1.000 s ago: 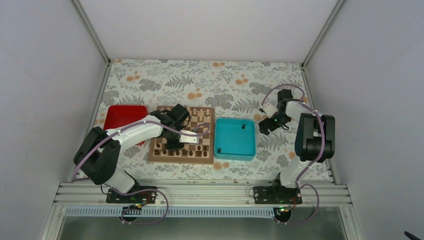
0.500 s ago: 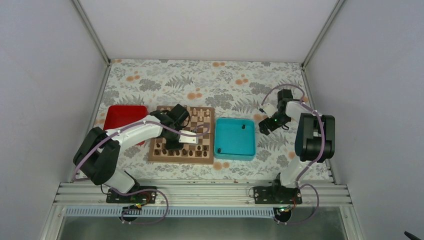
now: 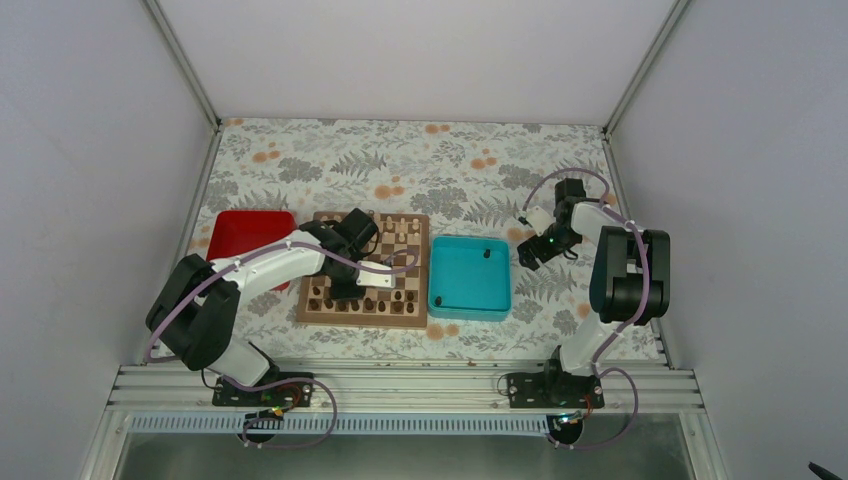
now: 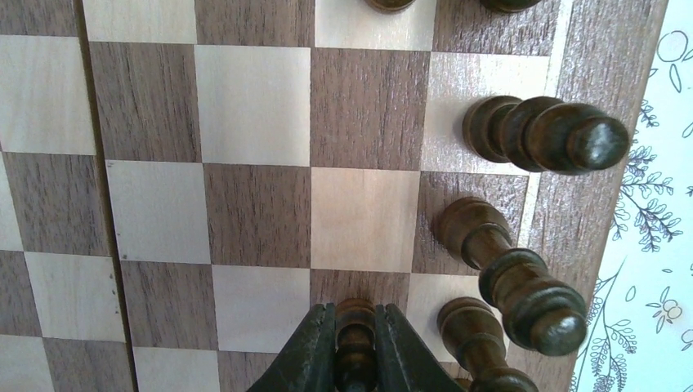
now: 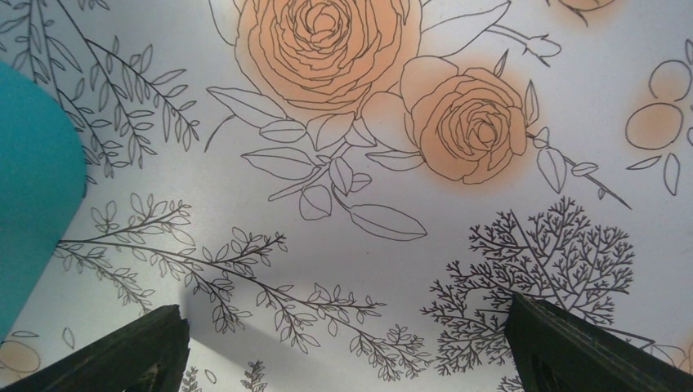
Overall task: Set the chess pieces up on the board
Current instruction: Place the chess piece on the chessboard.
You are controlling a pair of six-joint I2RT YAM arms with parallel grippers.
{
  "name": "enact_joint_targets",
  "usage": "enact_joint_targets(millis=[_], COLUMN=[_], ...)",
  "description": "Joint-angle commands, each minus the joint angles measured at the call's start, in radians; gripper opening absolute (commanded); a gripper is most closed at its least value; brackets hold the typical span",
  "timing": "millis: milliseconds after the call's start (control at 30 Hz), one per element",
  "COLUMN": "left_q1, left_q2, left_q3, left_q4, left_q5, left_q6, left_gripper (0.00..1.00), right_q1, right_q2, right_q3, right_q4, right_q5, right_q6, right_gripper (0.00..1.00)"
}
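Observation:
The wooden board (image 3: 350, 322) lies left of centre, with dark chess pieces (image 3: 372, 301) along its near rows. My left gripper (image 3: 343, 288) reaches down over the near left part of the board. In the left wrist view that gripper (image 4: 355, 309) is shut on a dark chess piece (image 4: 356, 343) that stands upright on a dark square of the board (image 4: 253, 106). Three more dark pieces (image 4: 507, 269) stand to its right, by the board's edge. My right gripper (image 3: 528, 252) hovers open over the flowered cloth, its fingers (image 5: 122, 351) wide apart with nothing between them.
A teal tray (image 3: 470, 278) with two dark pieces (image 3: 486, 254) lies between the board and the right gripper; its corner (image 5: 33, 188) shows in the right wrist view. A red tray (image 3: 245, 235) sits left of the board. Pale pieces (image 3: 400, 230) line the board's far rows.

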Motion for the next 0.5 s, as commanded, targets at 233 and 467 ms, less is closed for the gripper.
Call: enact_joint_targets(millis=[233,467], left_q1=[0.003,0.003], left_q2=[-0.015,-0.007], left_q3=[0.048,0.044], left_q4=[-0.027,-0.037], left_q5=[0.024,0.024], left_q6=[0.005,0.007], left_gripper=[0.16,0.16], right_q1=[-0.016,-0.017], right_q2=[0.021,0.019], right_q3=[-0.025,-0.027], right_q4=[-0.006,-0.006], right_q5=[0.003,0.003], right_q6=[-0.003,-0.004], right_gripper=[1.00,1.00])
